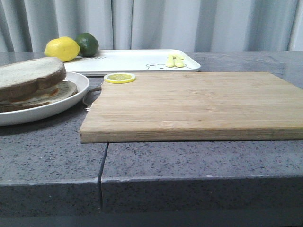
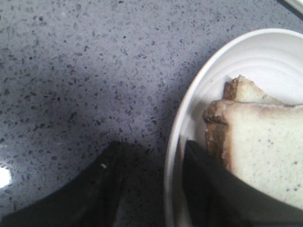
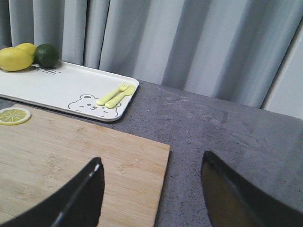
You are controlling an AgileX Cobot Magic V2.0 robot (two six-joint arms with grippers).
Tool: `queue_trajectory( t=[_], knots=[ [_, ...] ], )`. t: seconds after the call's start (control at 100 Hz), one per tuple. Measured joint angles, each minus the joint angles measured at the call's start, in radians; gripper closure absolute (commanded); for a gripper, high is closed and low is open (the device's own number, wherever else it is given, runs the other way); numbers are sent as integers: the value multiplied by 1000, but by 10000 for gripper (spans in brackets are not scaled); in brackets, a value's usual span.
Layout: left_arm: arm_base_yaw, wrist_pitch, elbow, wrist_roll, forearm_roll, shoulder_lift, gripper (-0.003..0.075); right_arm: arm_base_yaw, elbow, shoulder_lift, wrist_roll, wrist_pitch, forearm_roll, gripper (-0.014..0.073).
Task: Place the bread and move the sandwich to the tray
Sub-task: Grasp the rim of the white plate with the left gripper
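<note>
On your left, the sandwich, bread slice on top, sits in the round white plate. Your left gripper straddles the plate rim, jaws apart. Your right gripper hangs wide, empty, over the cutting board. Far behind lies the tray.

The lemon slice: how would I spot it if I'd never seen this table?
Find the big wooden cutting board in the middle of the grey counter. At its far left corner, nearest the white tray, lies the lemon slice. Unlike the whole lemon and avocado behind it, it is a thin flat yellow disc.
</note>
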State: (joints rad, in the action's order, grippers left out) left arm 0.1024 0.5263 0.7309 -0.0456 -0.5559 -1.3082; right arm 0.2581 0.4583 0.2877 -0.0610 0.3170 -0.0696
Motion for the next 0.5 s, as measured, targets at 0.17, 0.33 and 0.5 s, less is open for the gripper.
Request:
queue_trajectory(
  t=[0.17, 0.33, 0.5],
  knots=[
    [0, 5, 0, 0, -11, -4, 704, 0, 0, 0, 0, 0, 0, 135],
    [0, 7, 0, -2, -31, -6, 739, 0, 0, 0, 0, 0, 0, 135],
    [0, 7, 0, -2, -55, -6, 739, 0, 0, 0, 0, 0, 0, 135]
  ],
)
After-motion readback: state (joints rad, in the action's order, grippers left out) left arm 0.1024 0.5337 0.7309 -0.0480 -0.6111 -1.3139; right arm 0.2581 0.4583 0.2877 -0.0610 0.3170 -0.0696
